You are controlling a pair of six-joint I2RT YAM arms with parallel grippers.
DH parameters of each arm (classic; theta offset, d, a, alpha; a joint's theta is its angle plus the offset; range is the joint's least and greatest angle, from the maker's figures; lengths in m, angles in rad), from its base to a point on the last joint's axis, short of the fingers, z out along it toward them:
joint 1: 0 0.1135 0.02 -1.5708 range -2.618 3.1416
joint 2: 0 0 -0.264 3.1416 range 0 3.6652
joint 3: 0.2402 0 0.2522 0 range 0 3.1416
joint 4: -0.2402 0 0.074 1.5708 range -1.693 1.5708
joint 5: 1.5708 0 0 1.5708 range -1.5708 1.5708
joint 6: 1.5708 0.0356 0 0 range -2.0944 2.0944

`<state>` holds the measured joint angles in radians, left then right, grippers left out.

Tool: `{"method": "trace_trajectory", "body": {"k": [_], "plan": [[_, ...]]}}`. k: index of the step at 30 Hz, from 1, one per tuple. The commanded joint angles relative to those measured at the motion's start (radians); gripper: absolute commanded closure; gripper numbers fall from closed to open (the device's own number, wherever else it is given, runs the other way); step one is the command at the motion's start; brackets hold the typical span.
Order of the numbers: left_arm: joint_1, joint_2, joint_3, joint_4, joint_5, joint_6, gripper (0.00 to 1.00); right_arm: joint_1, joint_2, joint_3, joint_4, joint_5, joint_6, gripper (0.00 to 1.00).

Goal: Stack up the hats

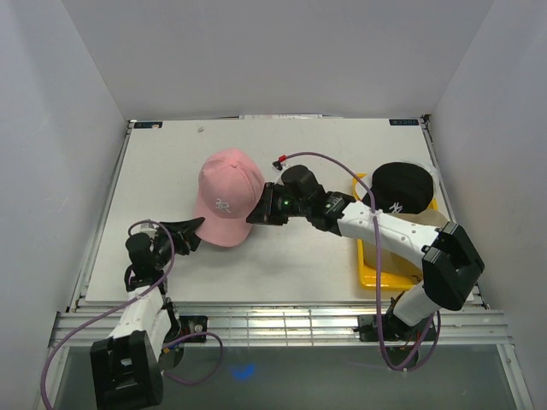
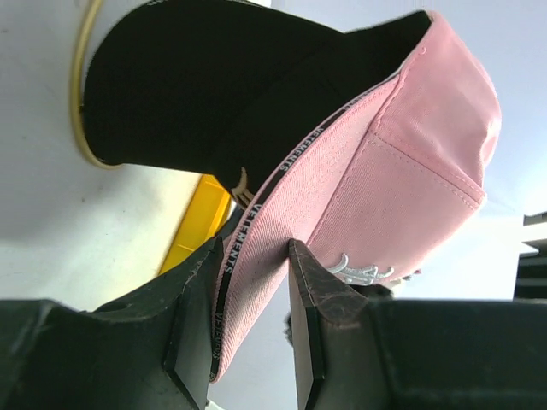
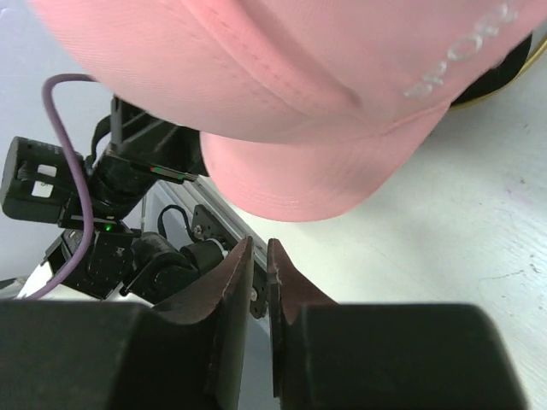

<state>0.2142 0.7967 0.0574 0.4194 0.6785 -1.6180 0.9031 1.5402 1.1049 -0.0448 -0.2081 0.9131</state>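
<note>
Pink cap (image 1: 229,192) (white front logo) has a curved brim.

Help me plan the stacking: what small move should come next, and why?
Probably release the pink hat from the left end effector, whose jaws pinch its brim; the black hat to stack on is already under the pink hat.

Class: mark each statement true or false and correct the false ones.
1. The pink cap's brim lies between the left gripper's fingers. True.
2. The black cap sits on the pink cap. False: one lies under the pink cap, another rests at the yellow tray.
3. The right gripper grips the black cap. False: it is beside the pink cap, nothing between its fingers.
4. The yellow tray lies on the right of the table. True.
</note>
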Motion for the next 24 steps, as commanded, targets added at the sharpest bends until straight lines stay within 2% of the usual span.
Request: {"method": "trace_trajectory", "body": {"k": [1,7,11,12,16,19,24], "plan": [[0.002,0.027,-0.042,-0.183,-0.037,0.053,0.72,-0.004,-0.054,0.111,-0.098,0.059,-0.091,0.82],[0.002,0.067,-0.025,-0.208,-0.045,0.082,0.71,-0.004,-0.057,0.212,-0.191,0.119,-0.166,0.8],[0.002,0.076,0.016,-0.299,-0.072,0.127,0.59,-0.006,-0.048,0.271,-0.233,0.148,-0.203,0.78],[0.002,0.075,0.025,-0.31,-0.074,0.141,0.52,-0.007,-0.046,0.28,-0.237,0.151,-0.207,0.78],[0.002,0.073,0.047,-0.352,-0.085,0.165,0.39,-0.01,-0.031,0.322,-0.273,0.161,-0.232,0.78],[0.002,0.076,0.062,-0.387,-0.092,0.184,0.33,-0.012,-0.019,0.348,-0.29,0.164,-0.249,0.78],[0.002,0.067,0.091,-0.46,-0.111,0.216,0.3,-0.015,0.011,0.395,-0.326,0.161,-0.273,0.77]]}}
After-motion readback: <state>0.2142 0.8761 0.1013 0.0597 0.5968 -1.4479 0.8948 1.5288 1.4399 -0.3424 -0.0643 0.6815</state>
